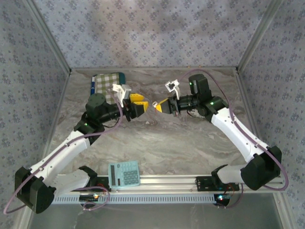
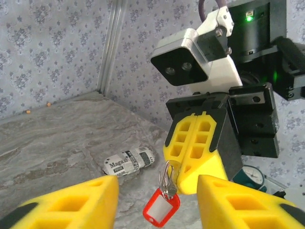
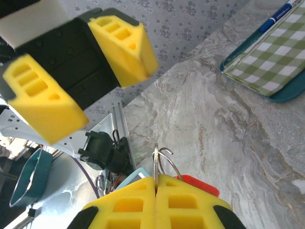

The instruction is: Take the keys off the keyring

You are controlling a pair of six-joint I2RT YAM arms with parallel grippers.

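- Up in the air, the right gripper [image 2: 187, 175] has its yellow fingers pressed flat together on the silver wire keyring [image 2: 167, 183], with no gap between them at all.
- Dangling just below that right gripper are the keys [image 2: 162, 210], a small bright red oblong tag with a white window. The whole bunch hangs clear of the grey marbled bench [image 2: 62, 148].
- The left gripper [image 3: 88, 71] faces the right gripper nose to nose, jaws parted about halfway and holding nothing. In its own wrist view the red piece sits between its two fingers and touches neither.
- Progress, as I read it: lifting and presenting the bunch is done, but the separating isn't. Red piece and wire are joined, so nothing is off the ring yet.
- What's left, I'd say: the left gripper has to take hold of the red piece under the right gripper and work it along and off the wire.
- Hard to make out: from above, the bunch is a mere speck in front of the right gripper.
- I cannot tell whether the right gripper pinches the ring itself or a flat metal strip beside it. Its wrist view shows a straight strip and a loop poking out of the seam.
- There, the red piece is mostly hidden behind the right gripper's own fingers, and I can't pick out any separate key blades.
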